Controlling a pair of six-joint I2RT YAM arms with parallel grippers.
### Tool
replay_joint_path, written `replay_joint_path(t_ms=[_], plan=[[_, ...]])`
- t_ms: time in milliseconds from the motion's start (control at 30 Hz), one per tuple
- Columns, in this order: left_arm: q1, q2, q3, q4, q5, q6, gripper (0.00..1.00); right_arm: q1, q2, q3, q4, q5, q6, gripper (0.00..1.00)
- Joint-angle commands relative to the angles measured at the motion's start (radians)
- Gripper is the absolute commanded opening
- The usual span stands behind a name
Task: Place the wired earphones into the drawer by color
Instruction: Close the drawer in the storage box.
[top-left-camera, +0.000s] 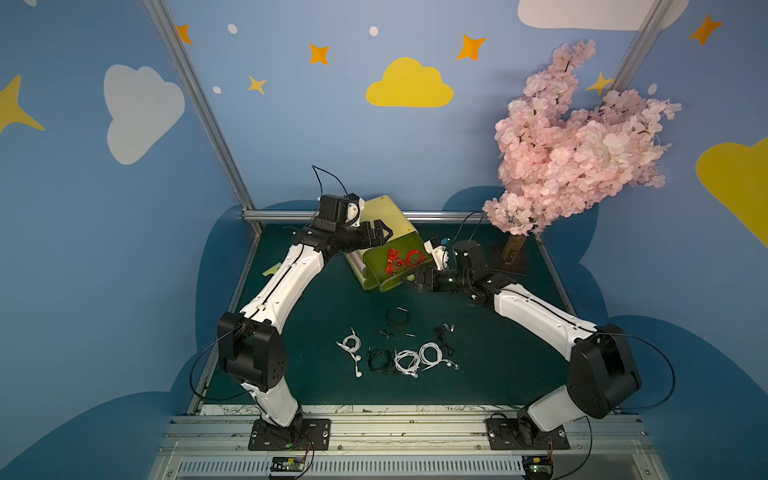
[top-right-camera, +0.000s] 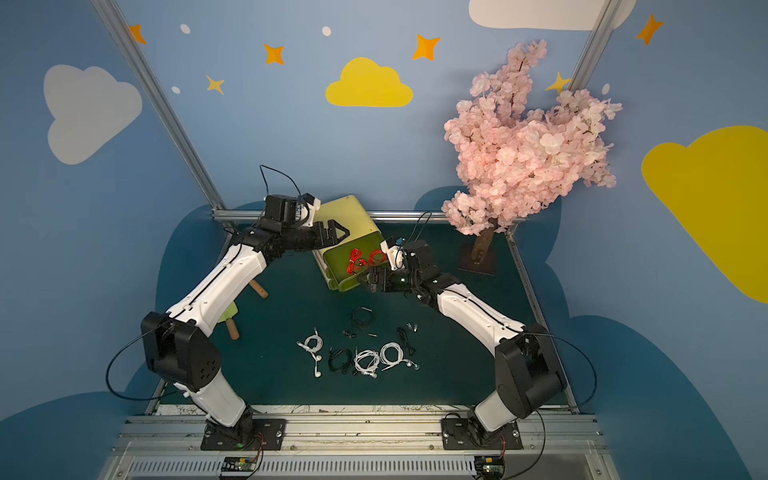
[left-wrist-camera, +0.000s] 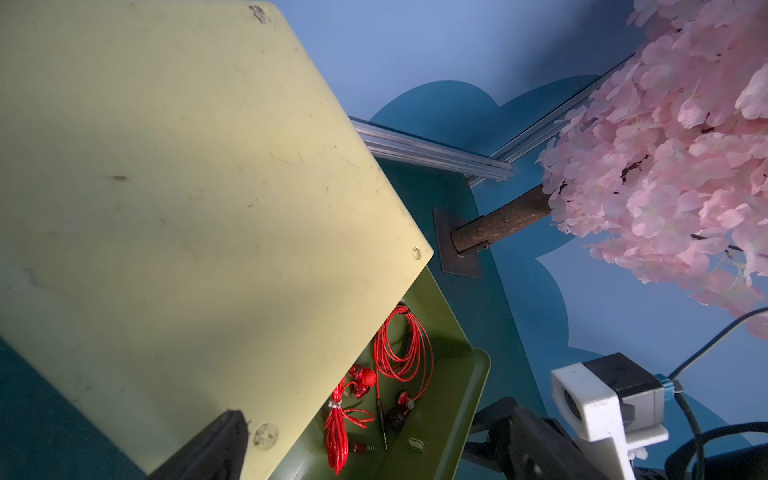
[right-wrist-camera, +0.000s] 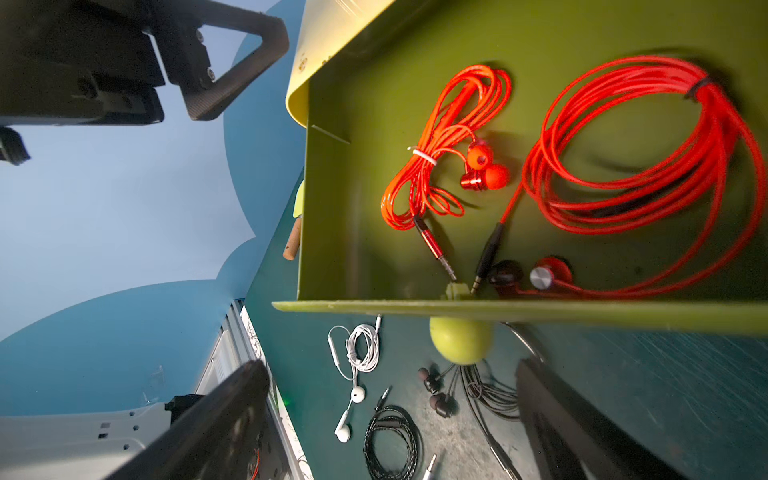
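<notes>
Blue walls (top-left-camera: 291, 124) with painted clouds and stars all round, a pink blossom tree (top-left-camera: 573, 141) in the far right corner, and a dark teal counter (top-left-camera: 478, 374) under everything. The left arm is arched up and reaches over the pale yellow top of the drawer unit (top-left-camera: 386, 212). Its left end effector (top-left-camera: 378, 233) is spread wide with nothing in it.

The right arm is bent low, with the right end effector (top-left-camera: 412, 279) at the front of the pulled-out drawer (right-wrist-camera: 353, 208). Its jaws sit apart on either side of the round knob (right-wrist-camera: 461, 345), not gripping it.

Both red wired earphones (right-wrist-camera: 424, 166) lie in that drawer. Three white earphones (top-left-camera: 406, 360) and three black earphones (top-left-camera: 379, 360) sit loose on the counter, nearer the arm bases.
</notes>
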Motion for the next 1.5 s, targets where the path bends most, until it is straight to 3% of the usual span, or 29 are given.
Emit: replay_joint_path(t_ms=[0,833,1467], plan=[[0.01,0.009,0.029,0.0,0.019,0.01,1.0,0.008,0.022,0.038,0.016,-0.013,0.009,0.97],[0.011,0.001,-0.038,0.018,0.039,-0.012,1.0,0.01,0.117,0.19,0.038,-0.019,-0.016,0.97],[0.017,-0.018,-0.088,0.075,0.034,-0.076,1.0,0.014,0.259,0.232,0.309,-0.049,-0.102,0.97]])
